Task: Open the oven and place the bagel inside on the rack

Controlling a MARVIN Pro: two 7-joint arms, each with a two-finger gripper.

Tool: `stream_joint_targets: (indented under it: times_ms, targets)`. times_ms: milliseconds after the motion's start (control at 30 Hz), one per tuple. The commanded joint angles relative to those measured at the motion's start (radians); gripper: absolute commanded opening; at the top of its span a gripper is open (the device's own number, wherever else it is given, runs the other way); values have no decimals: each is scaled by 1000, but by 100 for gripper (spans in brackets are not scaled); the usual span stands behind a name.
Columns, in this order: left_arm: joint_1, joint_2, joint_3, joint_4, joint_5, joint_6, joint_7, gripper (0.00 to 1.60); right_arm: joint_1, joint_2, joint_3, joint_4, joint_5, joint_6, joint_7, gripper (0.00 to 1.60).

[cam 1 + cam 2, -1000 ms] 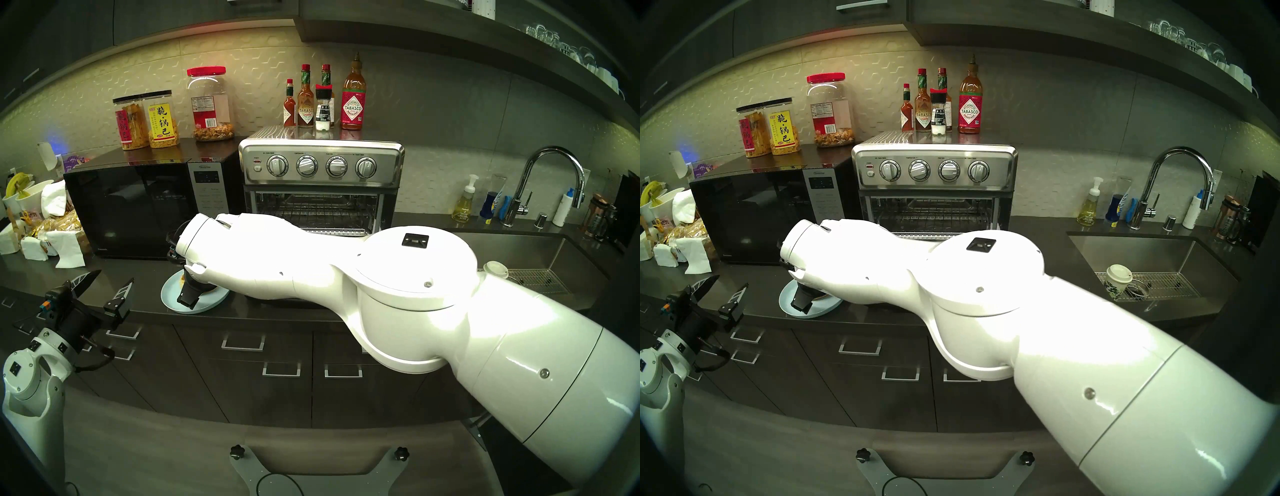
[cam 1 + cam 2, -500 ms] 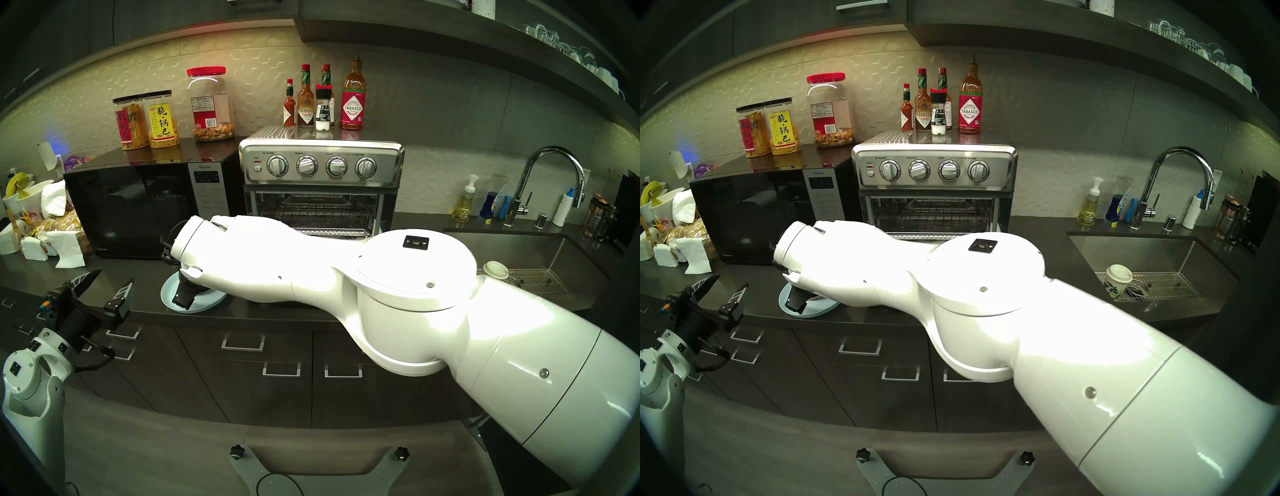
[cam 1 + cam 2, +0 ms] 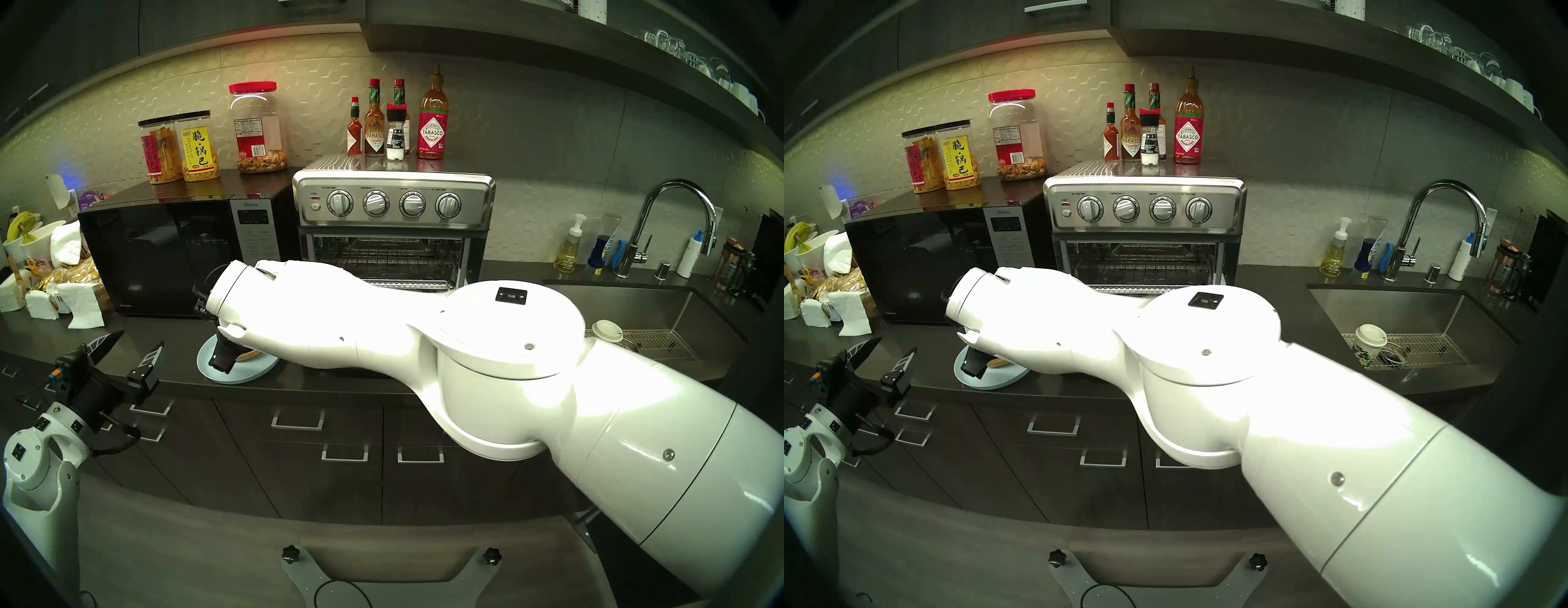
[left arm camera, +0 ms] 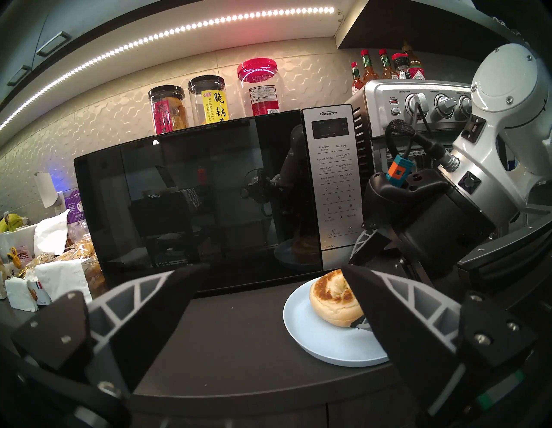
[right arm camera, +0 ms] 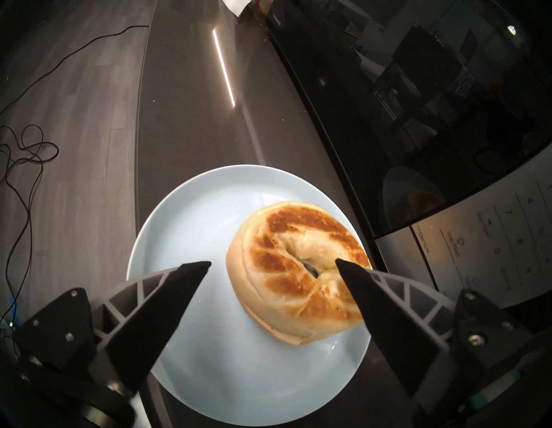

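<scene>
The stainless-steel oven point(image 3: 394, 204) stands with its door down, and the wire rack point(image 3: 382, 259) shows inside the cavity. The toasted bagel point(image 5: 298, 269) lies flat on a pale blue plate point(image 5: 209, 209) on the counter in front of the microwave. My right gripper point(image 5: 273, 262) hangs open just over the plate; one fingertip is over the bagel's hole, the other over bare plate beside it. In the head view the right arm hides most of the bagel point(image 3: 248, 356). My left gripper point(image 3: 140, 338) is open and empty at the counter's front left edge.
A black microwave point(image 3: 169, 254) with snack jars on top stands left of the oven. Sauce bottles point(image 3: 432, 123) stand on the oven. Napkins and bagged bread point(image 3: 72, 280) crowd the far left. The sink point(image 3: 1399, 322) and faucet are at the right.
My right gripper has shifted a little to the left over the plate, and a bit of bagel now shows beside its finger. The left arm has not moved.
</scene>
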Motion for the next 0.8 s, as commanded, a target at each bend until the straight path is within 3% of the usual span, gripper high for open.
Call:
stream_joint_targets:
  times_ms: [0, 767]
  targets:
    - [-1, 2, -7, -17, 1, -3, 0, 160, -9, 0, 18, -1, -5, -5, -6, 160]
    - [-2, 3, -7, -16, 1, -3, -1, 160, -89, 0, 31, 18, -41, -27, -22, 160]
